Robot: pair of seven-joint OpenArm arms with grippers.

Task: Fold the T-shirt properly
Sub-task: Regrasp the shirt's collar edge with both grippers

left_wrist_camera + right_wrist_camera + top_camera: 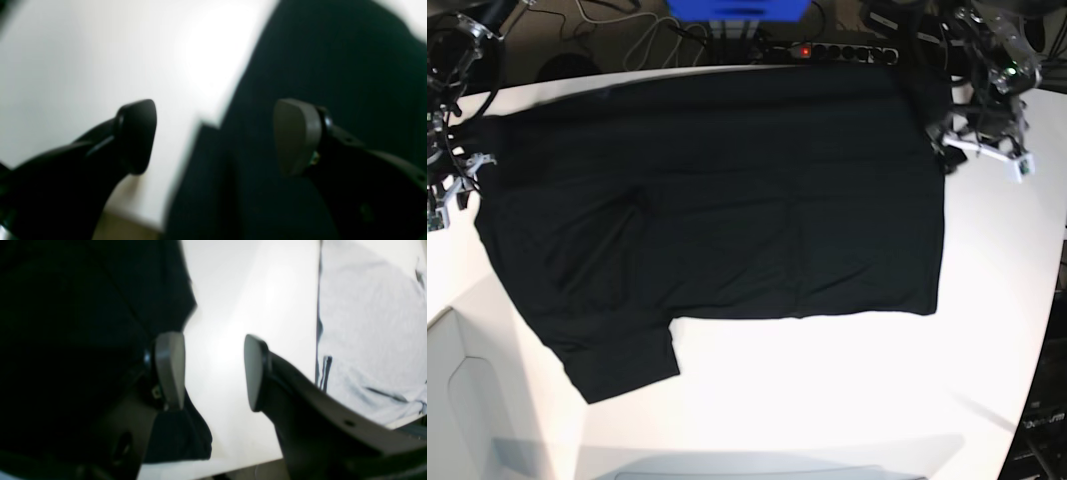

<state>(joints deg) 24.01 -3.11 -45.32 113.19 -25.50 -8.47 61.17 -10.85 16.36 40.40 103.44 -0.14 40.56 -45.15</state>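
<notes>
Our left gripper [215, 136] has its fingers [297, 136] wide apart, with nothing between them. In the left wrist view, one finger hangs over the white table [83, 60] and the other over the black T-shirt [333, 66]. Our right gripper [213, 370] is only part open, and holds nothing. In its view one finger sits over the dark cloth on the left, and the other over bare table. A grey cloth [370, 323] lies at the right of that view.

In the base view the T-shirt [727, 210] lies spread across the middle of the table [827, 400], with one sleeve at the lower left. We think we should go down low at each edge, pinch just the cloth, and lift both sides together.
</notes>
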